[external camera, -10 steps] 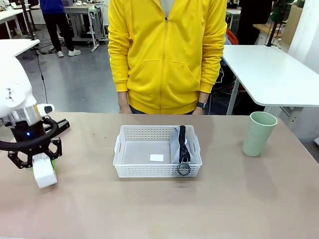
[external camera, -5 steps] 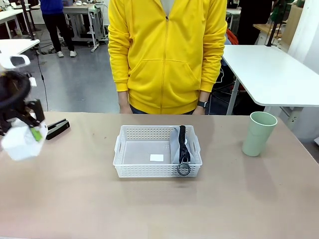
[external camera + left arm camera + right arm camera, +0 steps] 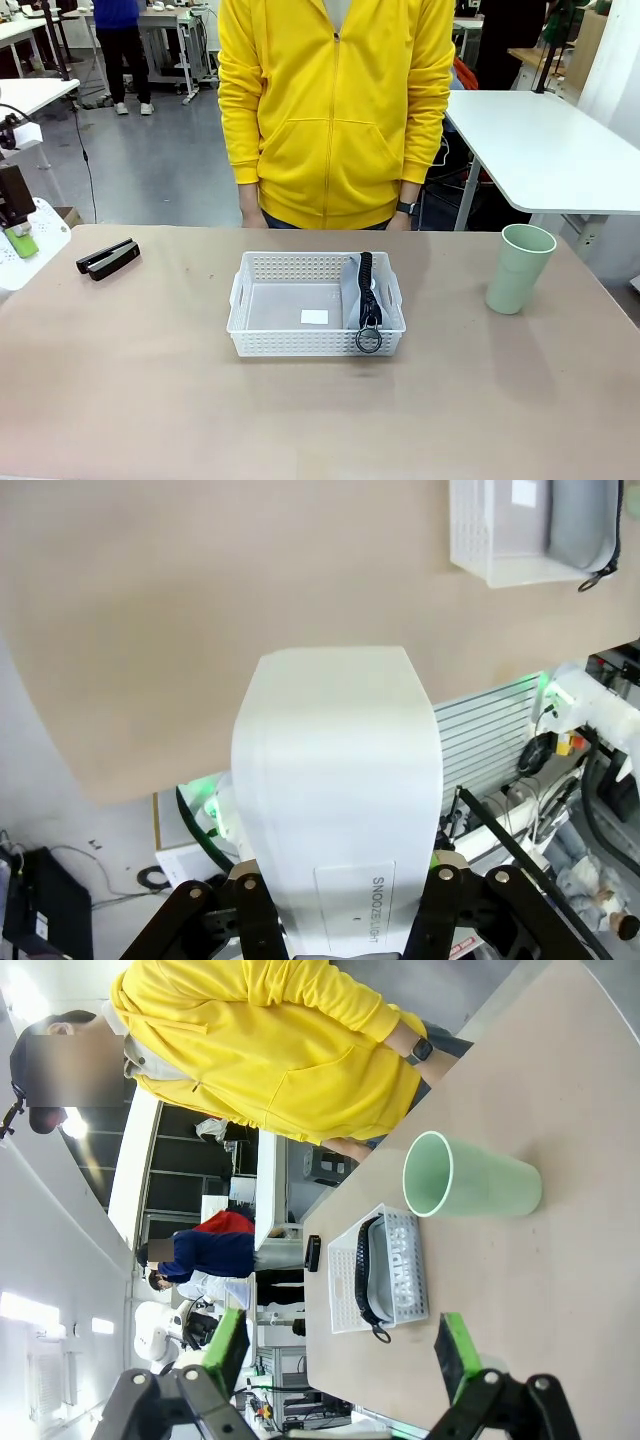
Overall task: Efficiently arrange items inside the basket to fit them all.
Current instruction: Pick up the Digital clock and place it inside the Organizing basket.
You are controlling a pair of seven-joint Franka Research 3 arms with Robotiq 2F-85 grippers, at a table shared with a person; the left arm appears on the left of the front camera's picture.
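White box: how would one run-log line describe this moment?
left end effector: shut on white box, in air | right end effector: open | basket: pouch inside | cup, black bar: on table

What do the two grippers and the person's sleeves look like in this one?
Both grippers are black, with jointed linkage fingers. The left gripper shows round pivot bolts, and the right gripper has bright green pads. The person wears a yellow zip hoodie with long sleeves and a dark watch on one wrist.
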